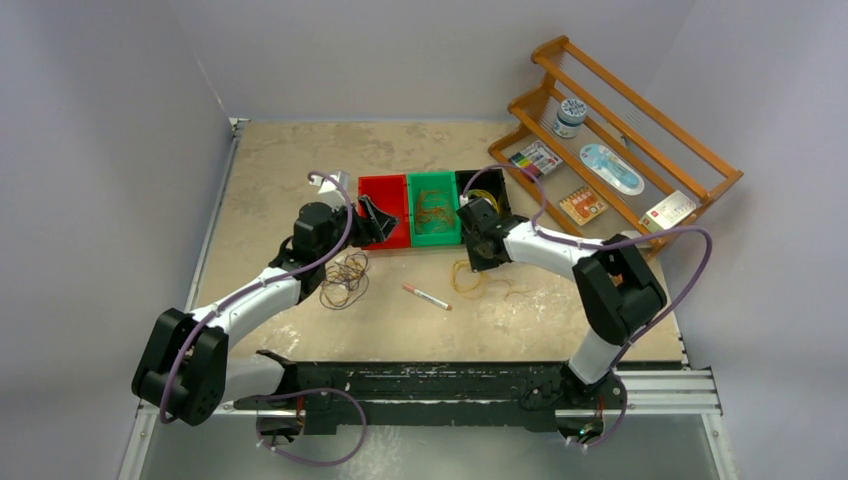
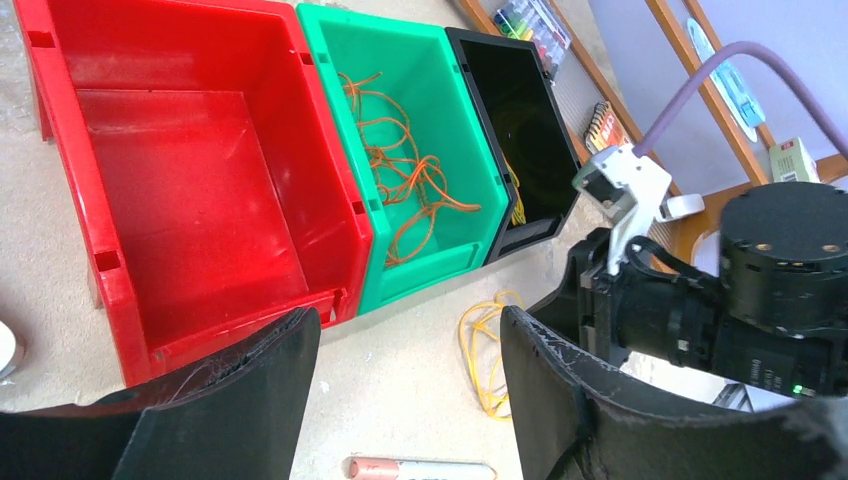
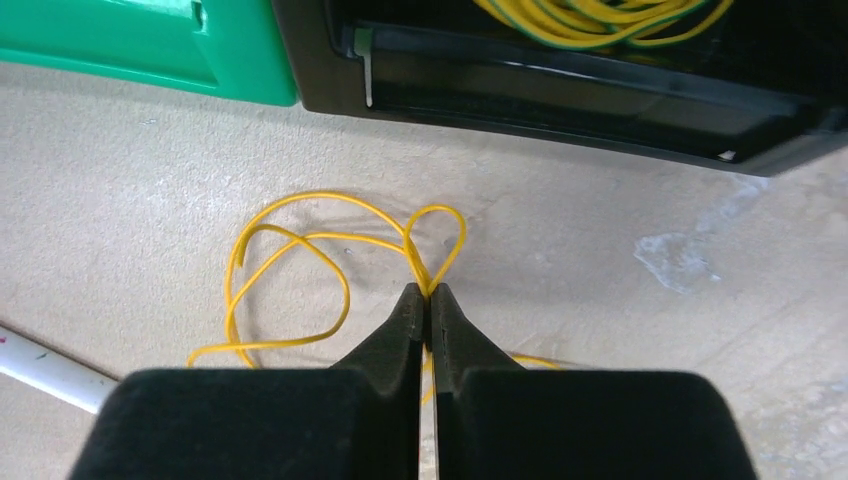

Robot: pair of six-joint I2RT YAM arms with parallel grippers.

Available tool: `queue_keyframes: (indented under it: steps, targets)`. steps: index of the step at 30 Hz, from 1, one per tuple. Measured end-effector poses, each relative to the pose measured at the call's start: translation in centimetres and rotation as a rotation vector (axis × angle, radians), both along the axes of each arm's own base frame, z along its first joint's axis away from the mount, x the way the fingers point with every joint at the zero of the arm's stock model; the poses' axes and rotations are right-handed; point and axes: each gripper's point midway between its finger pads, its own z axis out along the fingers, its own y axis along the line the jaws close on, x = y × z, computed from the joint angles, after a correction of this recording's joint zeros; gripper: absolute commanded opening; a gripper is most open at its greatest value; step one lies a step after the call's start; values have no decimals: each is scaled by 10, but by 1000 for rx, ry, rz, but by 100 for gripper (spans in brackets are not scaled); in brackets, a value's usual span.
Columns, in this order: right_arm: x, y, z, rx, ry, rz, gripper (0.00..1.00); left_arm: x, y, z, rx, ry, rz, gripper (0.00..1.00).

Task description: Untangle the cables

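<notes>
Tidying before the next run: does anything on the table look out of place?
A marker pen lies loose on the table between the dark cable tangle and the yellow cable, the only non-cable item among them.

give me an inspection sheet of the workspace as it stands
surface: beige table, mottled
job's things: yellow cable loose on table; dark tangle left of marker; orange cables in green bin; yellow cables in black bin; red bin empty
clutter: marker on table
grippers: left gripper open, near red bin; right gripper shut on yellow cable
cables: lilac hoses, hanging in loose loops
surroundings: wooden rack with small items, at right
</notes>
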Motion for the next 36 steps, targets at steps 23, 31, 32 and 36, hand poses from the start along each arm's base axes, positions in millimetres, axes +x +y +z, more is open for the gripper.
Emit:
queue_keyframes:
  steps: [23,31,32,36]
  targets:
    - [77,-32,199,213,-599,-143,0,-2,6,-3,19,21,28,64]
    - [118,-13,207,344,-652,-87,0,-3,9,-5,29,29,38,63]
    - [122,-9,207,362,-652,-73,0,-4,9,-5,31,31,39,63]
    - [134,3,207,424,-658,-33,0,-4,12,-7,43,36,48,63]
